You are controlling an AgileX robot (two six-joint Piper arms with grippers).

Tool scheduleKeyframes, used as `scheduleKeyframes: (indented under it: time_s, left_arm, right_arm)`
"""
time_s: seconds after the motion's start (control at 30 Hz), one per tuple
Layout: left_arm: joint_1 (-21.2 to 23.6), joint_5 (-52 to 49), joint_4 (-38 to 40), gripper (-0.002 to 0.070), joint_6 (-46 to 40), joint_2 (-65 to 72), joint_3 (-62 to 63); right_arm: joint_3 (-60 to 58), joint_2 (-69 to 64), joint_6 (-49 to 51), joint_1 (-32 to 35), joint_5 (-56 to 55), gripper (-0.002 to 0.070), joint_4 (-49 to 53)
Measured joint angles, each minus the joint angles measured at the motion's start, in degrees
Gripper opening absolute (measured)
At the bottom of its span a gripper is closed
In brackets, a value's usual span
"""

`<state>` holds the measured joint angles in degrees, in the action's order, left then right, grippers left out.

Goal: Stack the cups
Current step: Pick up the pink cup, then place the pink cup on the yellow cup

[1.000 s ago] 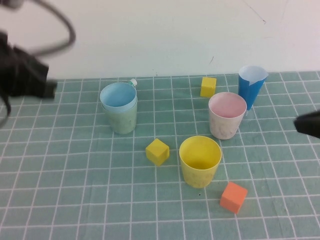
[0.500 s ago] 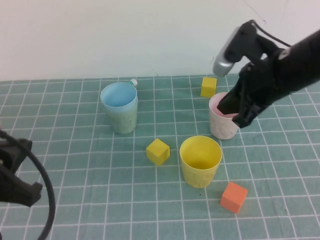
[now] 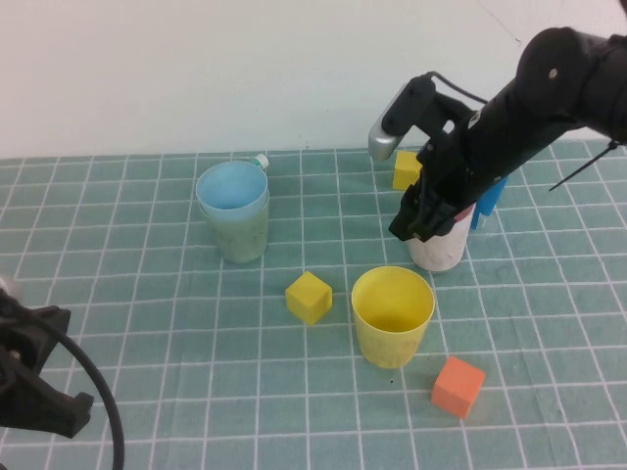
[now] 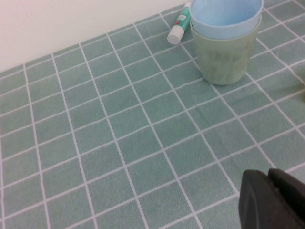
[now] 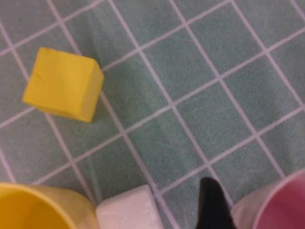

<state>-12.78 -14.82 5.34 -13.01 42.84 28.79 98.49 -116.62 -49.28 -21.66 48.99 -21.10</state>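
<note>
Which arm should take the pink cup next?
Right: the right gripper hangs at the pink cup, while the left gripper sits shut, far off at the table's near left edge.

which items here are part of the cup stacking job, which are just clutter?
Job:
- light blue cup, nested in sage green cup
- yellow cup
- pink cup, right end effector over it
- left end effector, high near table edge

Clutter:
- yellow cubes
- orange cube
- dark blue cone
- small tube
</note>
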Motion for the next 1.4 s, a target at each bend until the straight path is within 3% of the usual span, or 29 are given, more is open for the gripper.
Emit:
scheduleKeyframes:
  time_s: [0.1, 0.27, 0.37, 0.73, 1.0, 1.2, 1.4]
  left_arm:
    - [0.0, 1.3, 0.0, 0.0001, 0.0, 0.0, -0.7]
    - [0.0, 3.6, 0.0, 0.0001, 0.0, 0.0, -0.8]
    - [0.0, 4.5, 0.0, 0.0001, 0.0, 0.0, -0.8]
    - [0.0, 4.9, 0.1, 0.0001, 0.0, 0.0, -0.8]
    - [0.0, 4.2, 0.4, 0.0001, 0.0, 0.0, -0.8]
    - [0.0, 4.0, 0.5, 0.0001, 0.1, 0.0, -0.8]
    - [0.0, 3.1, 1.5, 0.0001, 0.1, 0.0, -0.8]
  right_arm:
    - [0.6, -1.6, 0.0, 0.0, -0.1, 0.0318, 0.0]
    - [0.9, -2.1, 0.0, 0.0, -0.5, 0.0097, 0.0]
    - [1.5, -2.1, -0.6, 0.0, -0.4, 0.0046, 0.1]
    - [14.7, -1.3, -0.1, -1.1, 12.8, 0.004, -0.3]
    - [17.9, 7.4, 4.8, -12.1, 21.7, 0.004, 6.6]
    - [7.4, 15.3, 8.4, -17.0, 19.2, 0.0039, 8.7]
    - [-11.7, 22.3, 9.9, -17.1, 2.1, 0.0037, 7.9]
